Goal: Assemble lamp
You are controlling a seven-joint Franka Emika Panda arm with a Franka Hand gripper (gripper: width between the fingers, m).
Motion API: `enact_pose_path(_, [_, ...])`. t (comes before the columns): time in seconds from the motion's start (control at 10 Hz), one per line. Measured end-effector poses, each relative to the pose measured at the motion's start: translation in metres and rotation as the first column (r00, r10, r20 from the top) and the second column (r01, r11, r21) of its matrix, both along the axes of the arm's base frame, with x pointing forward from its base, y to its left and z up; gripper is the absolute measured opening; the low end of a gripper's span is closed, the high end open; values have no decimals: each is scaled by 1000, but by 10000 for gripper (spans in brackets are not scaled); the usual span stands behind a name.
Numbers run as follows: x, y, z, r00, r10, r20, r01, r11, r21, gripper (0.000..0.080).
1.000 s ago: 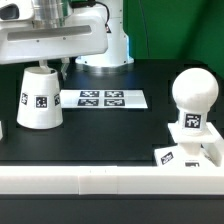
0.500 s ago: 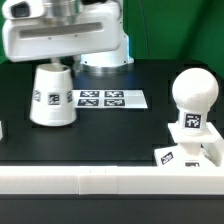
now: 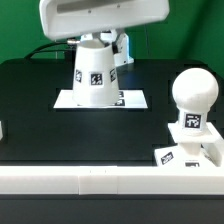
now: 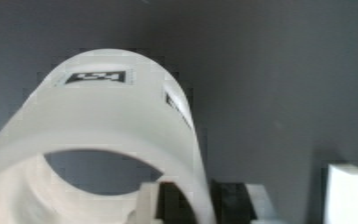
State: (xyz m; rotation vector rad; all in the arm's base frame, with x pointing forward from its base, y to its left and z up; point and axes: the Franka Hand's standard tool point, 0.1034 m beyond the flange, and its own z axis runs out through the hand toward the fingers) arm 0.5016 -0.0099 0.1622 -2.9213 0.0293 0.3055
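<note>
The white tapered shade (image 3: 93, 74), with square tags on its side, hangs from my gripper (image 3: 94, 41) above the table, in front of the marker board. In the wrist view the fingers (image 4: 167, 203) pinch the shade's wall (image 4: 114, 120) at its rim, one inside and one outside. My gripper (image 4: 194, 203) is shut on it. The rounded bulb (image 3: 192, 92) stands upright on the low square base (image 3: 188, 152) at the exterior view's right, well apart from the shade.
The marker board (image 3: 136, 99) lies on the black table, partly hidden behind the shade. A white rail (image 3: 90, 181) runs along the front edge. The arm's white pedestal (image 3: 122, 46) stands at the back.
The gripper has carried the shade up and toward the exterior view's right, from beside the marker board to in front of it. The bulb and base have not moved.
</note>
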Motion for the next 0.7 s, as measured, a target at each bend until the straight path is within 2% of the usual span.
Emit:
enact_pose_path(0.2, [30, 9, 29, 999, -37, -11, 38, 999, 17, 46])
enact_pose_path(0.4, [23, 7, 19, 999, -32, -10, 32, 999, 13, 46])
enact_pose_path(0.7, [23, 7, 17, 999, -32, -11, 32, 999, 13, 46])
